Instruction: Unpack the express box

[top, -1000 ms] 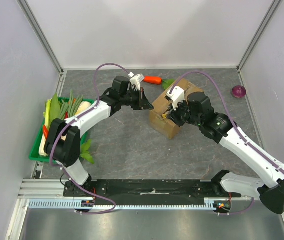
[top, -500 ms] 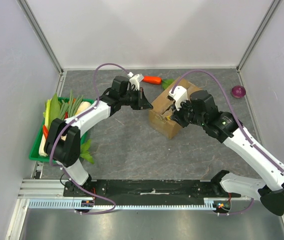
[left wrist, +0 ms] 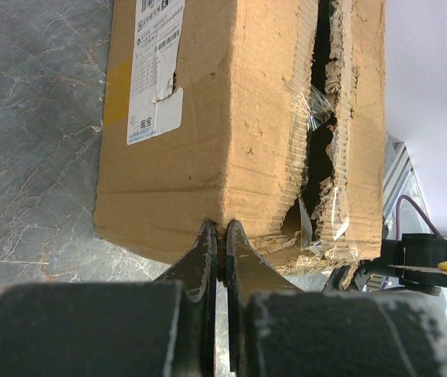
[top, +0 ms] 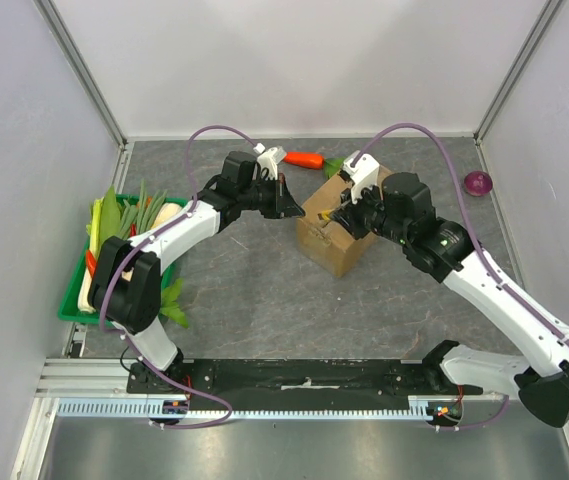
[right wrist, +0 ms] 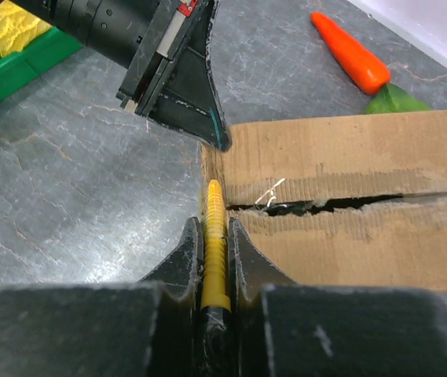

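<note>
Right gripper [right wrist: 214, 226]: clamped tight on a yellow ridged tool [right wrist: 215, 263], and its tip is right at the end of the box's top seam [right wrist: 325, 206]!
Left gripper [left wrist: 221, 232]: jaws all but closed, tips on the box's corner edge; can't tell whether any cardboard is pinched between them.
Express box [top: 329, 245]: sitting on the grey table [top: 254, 290], about 1 o'clock from its middle, with the two grippers meeting at its 10 o'clock corner.
Flaps: lying flat, with a ragged dark slit down the seam.
Label [left wrist: 156, 71]: white and blue, on a side face.
Carrot [top: 306, 159]: 11 o'clock of the box, near it.
Purple onion [top: 477, 183]: out at 2 o'clock, well apart.
Green tray [top: 72, 288]: far off at 9 o'clock, full of vegetables.
</note>
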`<state>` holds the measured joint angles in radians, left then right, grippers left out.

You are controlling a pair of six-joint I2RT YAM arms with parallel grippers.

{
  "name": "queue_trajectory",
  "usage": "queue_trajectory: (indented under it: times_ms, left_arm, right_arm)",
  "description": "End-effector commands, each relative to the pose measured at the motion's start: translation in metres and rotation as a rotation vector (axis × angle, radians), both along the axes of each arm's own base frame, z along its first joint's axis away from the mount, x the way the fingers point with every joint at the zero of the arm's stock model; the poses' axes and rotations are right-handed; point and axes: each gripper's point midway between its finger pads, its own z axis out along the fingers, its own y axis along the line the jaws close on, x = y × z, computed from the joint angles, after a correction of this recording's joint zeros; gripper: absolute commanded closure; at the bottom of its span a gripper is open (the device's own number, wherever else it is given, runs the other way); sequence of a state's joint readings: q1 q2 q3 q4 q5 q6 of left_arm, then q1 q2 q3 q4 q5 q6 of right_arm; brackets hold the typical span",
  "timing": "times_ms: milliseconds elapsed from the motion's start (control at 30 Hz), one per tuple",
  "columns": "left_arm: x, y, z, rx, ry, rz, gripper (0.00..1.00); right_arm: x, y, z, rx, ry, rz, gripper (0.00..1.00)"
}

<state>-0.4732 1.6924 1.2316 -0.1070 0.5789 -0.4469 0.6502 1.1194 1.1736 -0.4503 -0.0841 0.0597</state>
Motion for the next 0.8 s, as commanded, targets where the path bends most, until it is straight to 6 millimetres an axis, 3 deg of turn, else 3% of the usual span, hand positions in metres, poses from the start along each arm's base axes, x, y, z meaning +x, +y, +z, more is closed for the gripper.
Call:
queue_trajectory:
  times_ms: [0, 133, 333, 767]
  left_arm:
    - [0.01, 0.001, 0.033, -0.021, -0.128, -0.023, 0.98]
    - [0.009, -0.001, 0.032, -0.025, -0.124, -0.034, 0.98]
    - [0.01, -0.001, 0.031, -0.024, -0.119, -0.031, 0.98]
    - [0.015, 0.002, 0.029, -0.009, -0.124, -0.001, 0.98]
  right_arm:
    - [0.013, 0.019, 0.003, 0.1, -0.019, 0.001, 1.0]
    - [0.021, 0.026, -0.015, 0.102, 0.017, -0.015, 1.0]
    - [0.025, 0.02, -0.036, 0.066, 0.066, -0.06, 1.0]
    - [-0.013, -0.008, -0.052, -0.061, 0.108, -0.002, 1.0]
